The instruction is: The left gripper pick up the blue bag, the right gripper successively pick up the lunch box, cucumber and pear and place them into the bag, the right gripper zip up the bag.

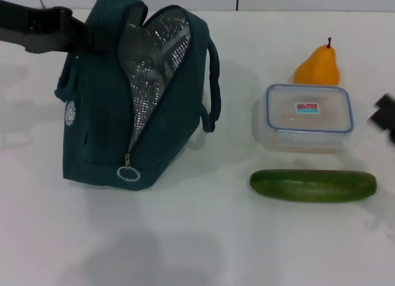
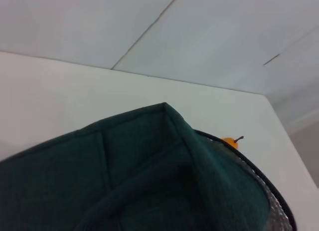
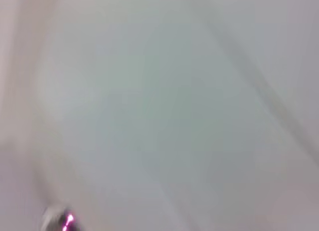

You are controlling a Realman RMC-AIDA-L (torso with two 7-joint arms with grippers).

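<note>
The blue bag (image 1: 99, 113) stands upright on the white table at the left, its mouth unzipped and its silver lining (image 1: 154, 63) showing. My left gripper (image 1: 89, 34) is at the bag's upper left edge, shut on the fabric there. The bag (image 2: 149, 181) fills the lower part of the left wrist view from close up. The clear lunch box (image 1: 308, 116) with a blue rim lies at the right. The orange pear (image 1: 318, 67) is behind the box and the green cucumber (image 1: 313, 185) in front of it. My right gripper (image 1: 386, 116) is at the right edge, beside the lunch box.
The zip's ring pull (image 1: 128, 173) hangs at the bag's lower front. The white table (image 1: 203, 236) stretches in front of the bag and the food. The pear's tip (image 2: 230, 141) peeks over the bag in the left wrist view.
</note>
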